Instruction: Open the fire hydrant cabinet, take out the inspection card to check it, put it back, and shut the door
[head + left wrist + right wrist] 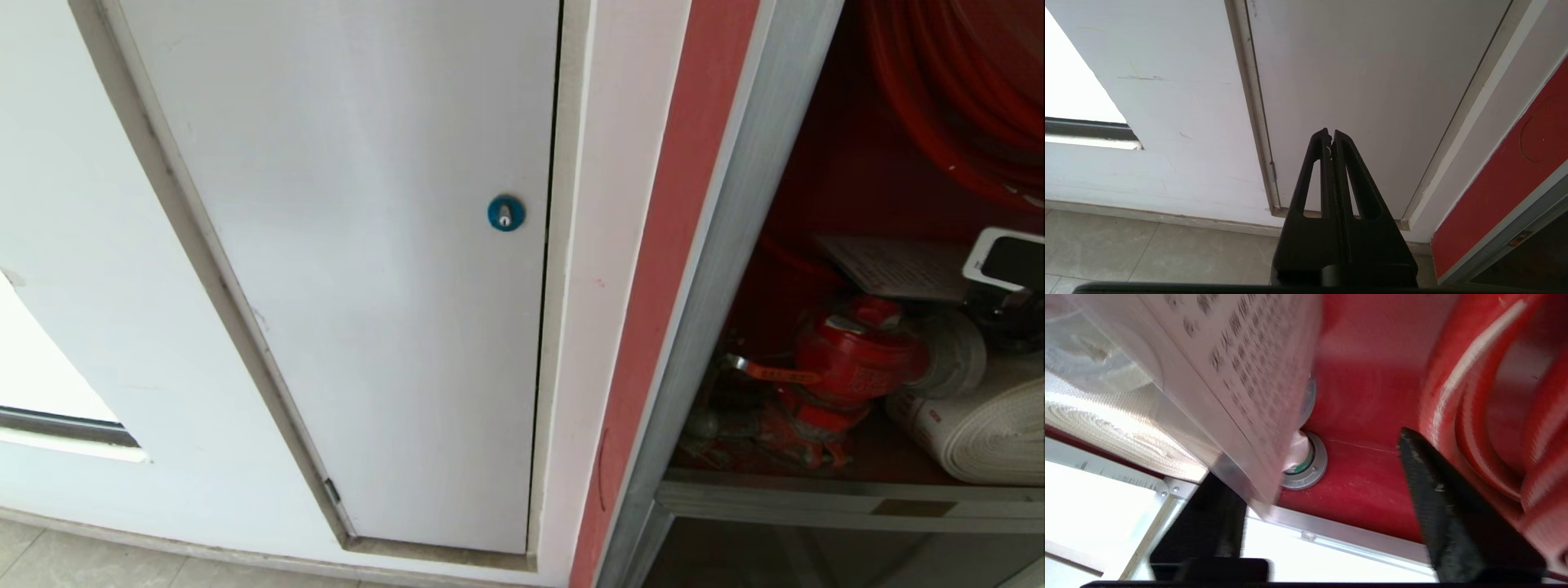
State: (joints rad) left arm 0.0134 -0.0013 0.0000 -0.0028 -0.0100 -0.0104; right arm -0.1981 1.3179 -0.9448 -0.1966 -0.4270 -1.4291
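Right hand [1323, 490] standing wide inside fire hydrant cabinet [718, 269] | inspection card [898, 265] lying across valve [849, 359], touching one finger | risk: card sliding off as hand is retreating | left hand [1331, 132] pinched together, idling

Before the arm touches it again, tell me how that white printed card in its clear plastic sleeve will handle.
The white printed card in its clear plastic sleeve probably stays fairly stiff: its edges look straight, not drooping. It looks thin, so likely light and easily nudged off the red hydrant valve. The glossy sleeve may slip between the open right gripper's fingers.
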